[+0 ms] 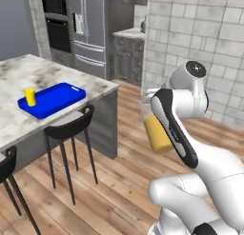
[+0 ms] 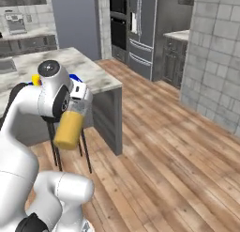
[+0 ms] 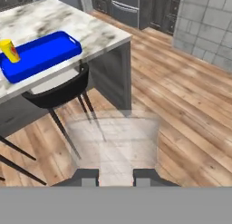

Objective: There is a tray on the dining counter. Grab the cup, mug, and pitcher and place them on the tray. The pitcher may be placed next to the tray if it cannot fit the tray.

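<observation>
Glass pitcher [image 2: 70, 125] — in gripper [image 3: 116, 178]

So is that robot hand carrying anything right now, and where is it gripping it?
Yes: the gripper holds the clear glass pitcher of orange liquid, its fingers pinching its handle.

Even flat render light, soft, slightly blurred.

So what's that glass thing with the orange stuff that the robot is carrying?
That's the pitcher: a clear glass cylinder with orange liquid in its lower part. It hangs in the air over the wooden floor, tilted, short of the dining counter. The claw is closed on its handle; in the hand view the glass looks like a pale see-through wall. Nothing else touches it.
</observation>
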